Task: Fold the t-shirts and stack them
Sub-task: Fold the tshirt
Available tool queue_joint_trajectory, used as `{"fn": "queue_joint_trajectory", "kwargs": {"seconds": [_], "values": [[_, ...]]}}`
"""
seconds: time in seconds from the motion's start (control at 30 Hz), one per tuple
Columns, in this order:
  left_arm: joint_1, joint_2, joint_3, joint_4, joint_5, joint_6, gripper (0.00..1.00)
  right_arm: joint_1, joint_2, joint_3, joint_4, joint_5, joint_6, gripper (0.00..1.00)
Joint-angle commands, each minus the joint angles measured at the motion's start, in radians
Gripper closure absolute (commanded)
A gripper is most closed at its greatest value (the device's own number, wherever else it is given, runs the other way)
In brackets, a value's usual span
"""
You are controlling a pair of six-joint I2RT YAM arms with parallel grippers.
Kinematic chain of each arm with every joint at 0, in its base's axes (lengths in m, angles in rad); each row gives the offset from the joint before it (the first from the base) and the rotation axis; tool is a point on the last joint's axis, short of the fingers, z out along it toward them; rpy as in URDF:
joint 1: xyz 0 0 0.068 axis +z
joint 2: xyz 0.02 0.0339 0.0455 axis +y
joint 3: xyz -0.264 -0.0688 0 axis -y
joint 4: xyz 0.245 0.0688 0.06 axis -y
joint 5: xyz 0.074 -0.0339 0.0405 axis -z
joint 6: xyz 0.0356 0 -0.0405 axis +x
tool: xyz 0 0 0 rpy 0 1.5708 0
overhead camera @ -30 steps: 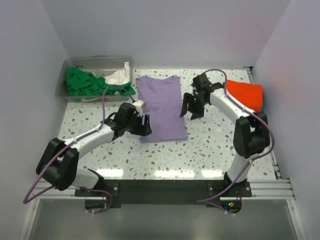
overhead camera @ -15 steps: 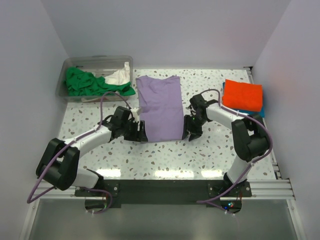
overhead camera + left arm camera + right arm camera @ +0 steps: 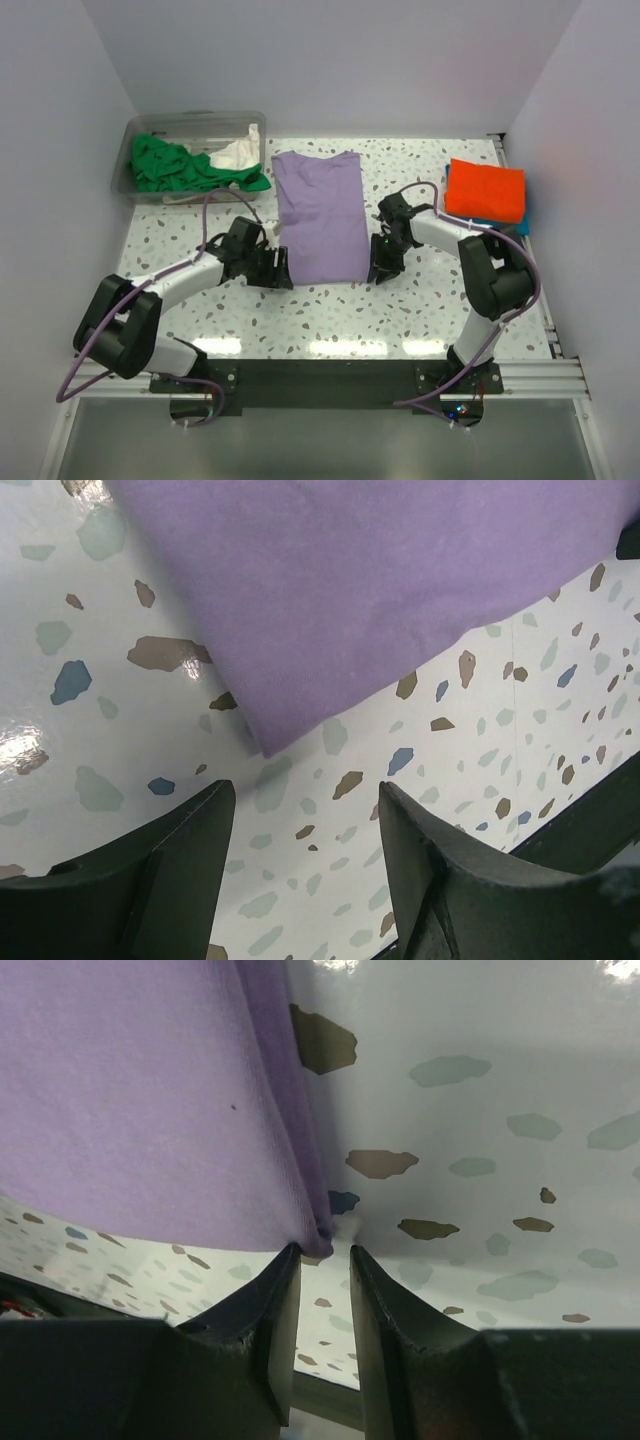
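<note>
Top external view: speckled table (image 3: 420, 310), two arms, shirts in three places.
Left pincer (image 3: 278, 270): released, fingers (image 3: 150, 880) spread wide, empty, low over the table.
Right pincer (image 3: 380, 268): fingers a narrow slit apart, the purple shirt's near corner between them.
Purple shirt (image 3: 320, 215): flat, folded to a long strip, lying between the two pincers; one near corner just ahead of the left pincer, the other right at the right pincer's tips.
Orange shirt (image 3: 485, 190): folded, on a blue shirt (image 3: 524, 218), beyond the right pincer, well apart.
Green shirt (image 3: 170, 165), white shirt (image 3: 238, 152): crumpled in a clear tub (image 3: 190, 122), beyond the left pincer.
</note>
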Motion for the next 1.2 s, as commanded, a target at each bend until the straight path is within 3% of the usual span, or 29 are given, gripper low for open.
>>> {"fn": "queue_joint_trajectory", "kwargs": {"seconds": [0.0, 0.57, 0.73, 0.8, 0.97, 1.0, 1.17], "values": [[0.005, 0.012, -0.002, 0.018, 0.003, -0.022, 0.36, 0.000, 0.011, -0.017, 0.024, 0.039, -0.015, 0.70], [0.005, 0.098, 0.003, 0.119, -0.010, -0.080, 0.49, 0.000, 0.057, 0.005, 0.055, 0.027, -0.014, 0.87], [0.005, 0.128, 0.003, 0.130, -0.006, -0.081, 0.59, -0.001, 0.060, 0.019, 0.053, 0.026, -0.016, 0.94], [0.005, 0.142, 0.001, 0.136, 0.000, -0.080, 0.67, -0.001, 0.063, 0.022, 0.050, 0.026, -0.017, 1.00], [0.005, 0.185, 0.004, 0.133, -0.005, -0.071, 0.91, 0.000, 0.057, 0.027, 0.035, 0.036, -0.020, 1.00], [0.005, 0.187, 0.006, 0.129, -0.011, -0.071, 1.00, 0.000, 0.054, 0.030, 0.032, 0.044, -0.022, 1.00], [0.005, 0.162, 0.015, 0.054, -0.086, -0.066, 1.00, 0.000, 0.037, 0.041, -0.019, 0.088, -0.025, 1.00]]}}
